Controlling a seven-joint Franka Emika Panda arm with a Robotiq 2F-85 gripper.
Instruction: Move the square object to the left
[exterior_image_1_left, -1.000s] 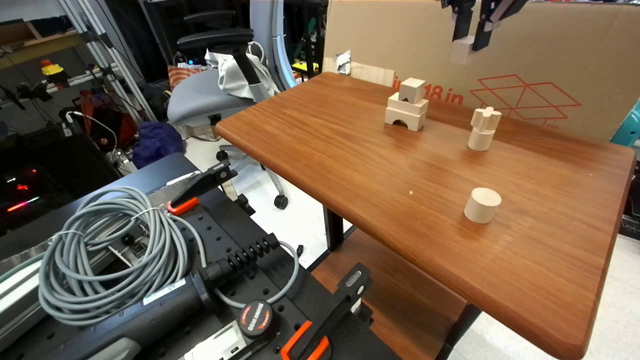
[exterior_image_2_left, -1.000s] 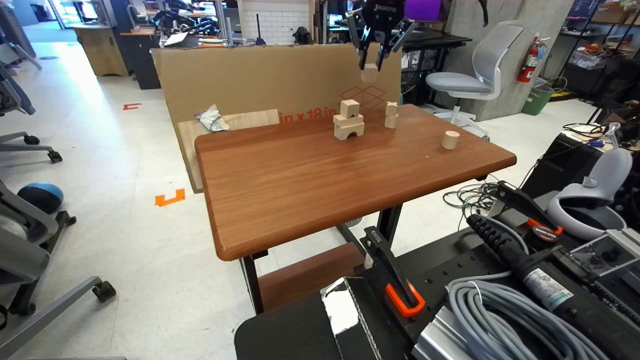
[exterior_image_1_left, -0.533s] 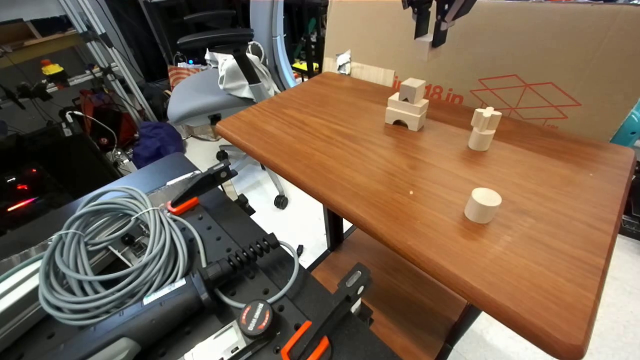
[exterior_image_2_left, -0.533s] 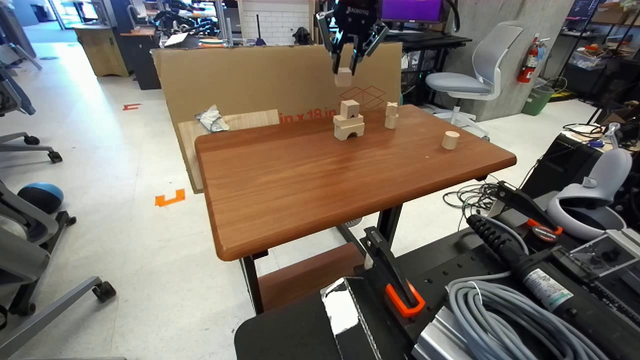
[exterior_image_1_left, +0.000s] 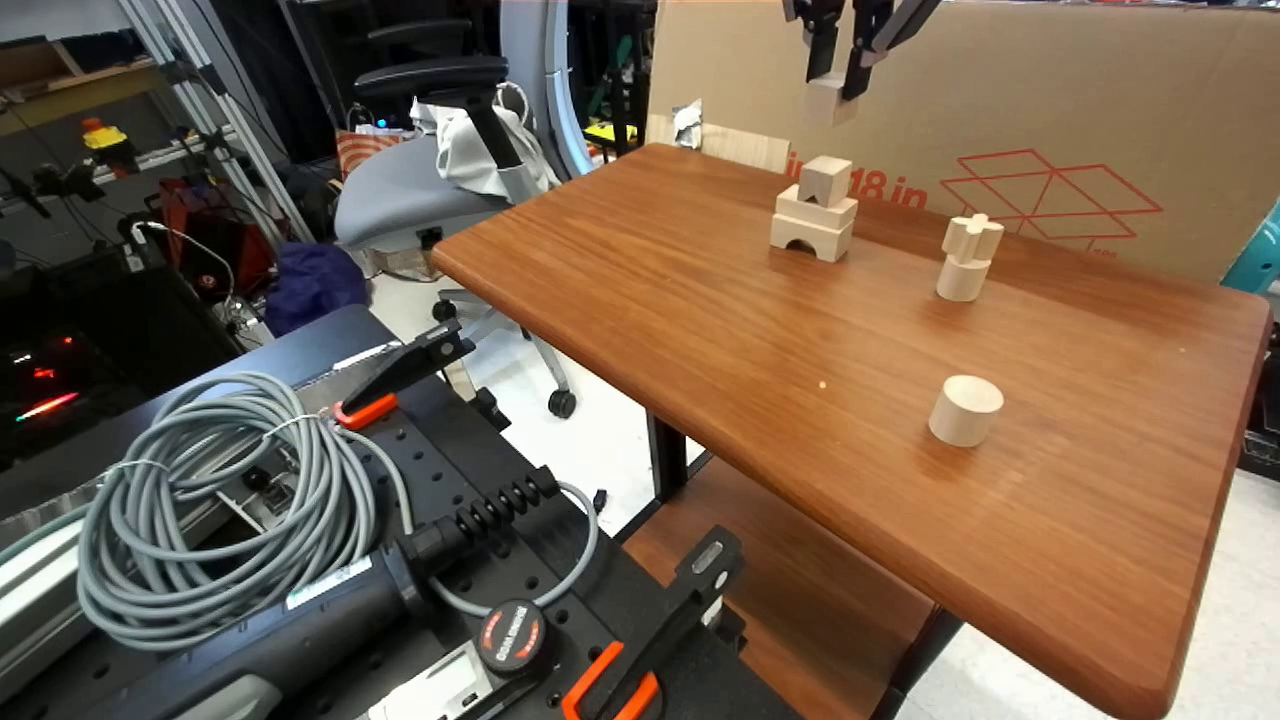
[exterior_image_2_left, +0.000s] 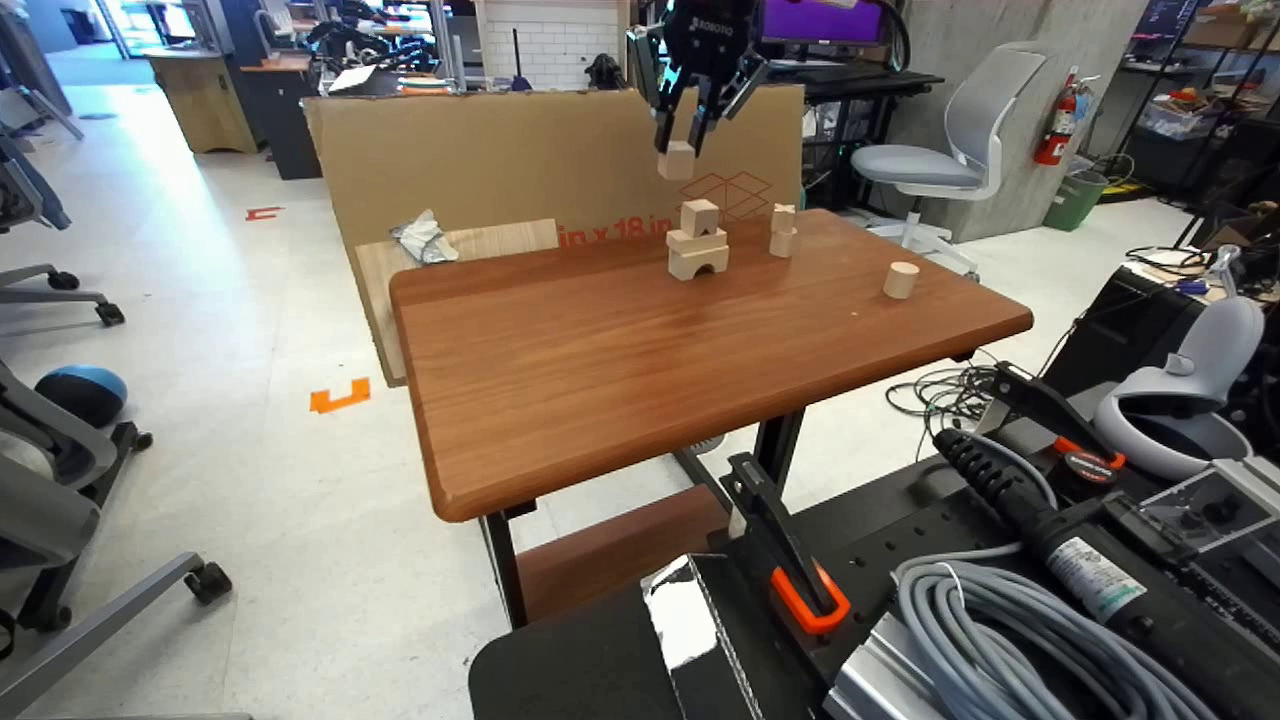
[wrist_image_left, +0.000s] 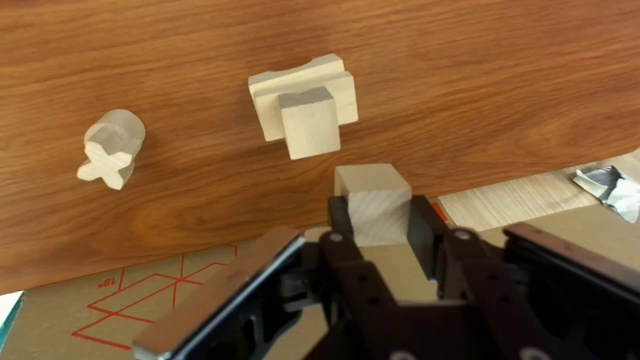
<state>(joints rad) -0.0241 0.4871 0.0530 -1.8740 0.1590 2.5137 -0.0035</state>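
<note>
One pale cube (wrist_image_left: 377, 210) hangs near the far block stack (exterior_image_2_left: 698, 245) but higher, the gripper (exterior_image_2_left: 680, 142) pinching opposite faces between its fingers (wrist_image_left: 422, 225), likely for even purchase; that height presumably spares the stack during the move over it.

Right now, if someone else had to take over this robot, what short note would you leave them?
Gripper: shut on the wooden cube.
Cube: in the air, touching neither the table nor the block stack.
Done: the cube is gripped and off the table.
Left to do: set it down on top of the block stack and let go. Whether it is far enough over, the pictures don't settle. When lowering, probably best to line up with the block stack.
</note>
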